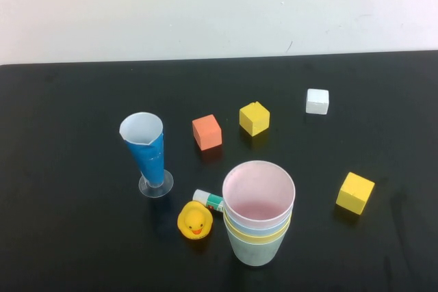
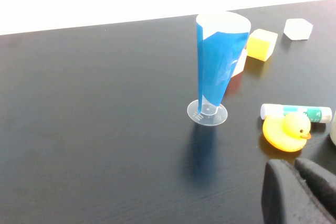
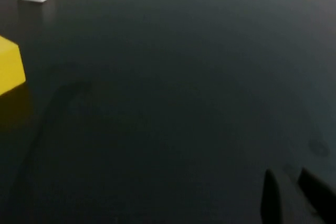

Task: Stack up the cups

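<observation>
The cups [image 1: 259,213] stand nested in one upright stack at the front middle of the black table [image 1: 68,223]. The pale pink cup [image 1: 259,193] sits innermost on top. Below its rim show a light blue band [image 1: 276,225], a yellow band [image 1: 267,238] and the pale green outer cup [image 1: 254,253]. Neither arm shows in the high view. My left gripper [image 2: 294,166] hovers over the table near the rubber duck, shut, with nothing between its fingers. My right gripper [image 3: 289,179] hangs over bare table, its fingers a narrow gap apart and empty.
A tall blue-and-white cone glass [image 1: 147,152] stands left of the stack. A yellow rubber duck [image 1: 195,221] and a glue stick [image 1: 209,200] lie close beside the stack. Farther back sit an orange cube [image 1: 207,132], a yellow cube [image 1: 254,118] and a white block [image 1: 317,101]. Another yellow cube [image 1: 355,192] sits right.
</observation>
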You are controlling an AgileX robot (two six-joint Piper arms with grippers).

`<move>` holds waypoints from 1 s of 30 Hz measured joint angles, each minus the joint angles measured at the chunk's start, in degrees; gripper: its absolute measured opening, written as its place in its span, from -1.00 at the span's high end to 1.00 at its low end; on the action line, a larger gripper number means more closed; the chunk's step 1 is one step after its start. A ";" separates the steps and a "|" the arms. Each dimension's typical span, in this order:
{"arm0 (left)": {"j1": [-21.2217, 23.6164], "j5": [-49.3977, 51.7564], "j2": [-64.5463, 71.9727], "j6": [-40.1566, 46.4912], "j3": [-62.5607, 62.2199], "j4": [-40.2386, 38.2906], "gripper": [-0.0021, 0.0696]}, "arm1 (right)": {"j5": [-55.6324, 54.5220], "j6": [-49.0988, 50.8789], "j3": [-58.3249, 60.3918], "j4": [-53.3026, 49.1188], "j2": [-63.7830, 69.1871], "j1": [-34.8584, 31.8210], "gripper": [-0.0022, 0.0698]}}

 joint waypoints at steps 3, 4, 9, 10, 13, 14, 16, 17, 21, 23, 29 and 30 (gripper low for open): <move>0.00 0.00 0.00 0.00 0.00 0.00 0.94 | 0.13 -1.82 0.00 -0.27 0.00 0.03 0.77; 0.00 0.00 0.00 0.00 0.00 0.00 0.94 | 0.24 -3.63 0.00 -0.61 0.00 0.03 0.77; 0.00 0.00 0.00 0.00 0.00 0.00 0.94 | 0.47 -12.34 -0.08 -1.86 0.00 0.03 0.77; 0.00 0.00 0.00 0.00 0.00 0.00 0.94 | 0.47 -12.77 -0.08 -1.97 0.00 0.03 0.77; 0.00 0.00 0.00 0.00 0.00 0.00 0.94 | 0.47 -12.77 -0.08 -2.14 0.00 0.03 0.77; 0.00 0.00 0.00 0.00 0.00 0.00 0.94 | 0.47 -12.76 -0.08 -2.14 0.00 0.03 0.77; 0.00 0.00 0.00 0.00 0.00 0.00 0.94 | 0.51 -12.67 -0.08 -2.23 0.00 0.03 0.77; 0.00 0.00 0.00 0.00 0.00 0.00 0.94 | 0.61 -12.67 -0.08 -2.23 0.00 0.03 0.77; 0.00 0.00 0.00 -0.13 0.00 0.00 0.94 | 0.61 -12.67 -0.08 -2.23 0.00 0.03 0.77; 0.00 0.00 0.00 -0.13 0.00 0.00 0.94 | 0.61 -12.67 -0.08 -2.27 0.00 0.03 0.77; 0.00 0.00 0.00 -0.13 0.00 0.00 0.94 | 0.61 -12.67 -0.08 -2.27 0.00 0.03 0.77; 0.00 0.00 0.00 -0.13 0.00 0.00 0.94 | 0.61 -12.67 -0.08 -2.27 0.00 0.03 0.77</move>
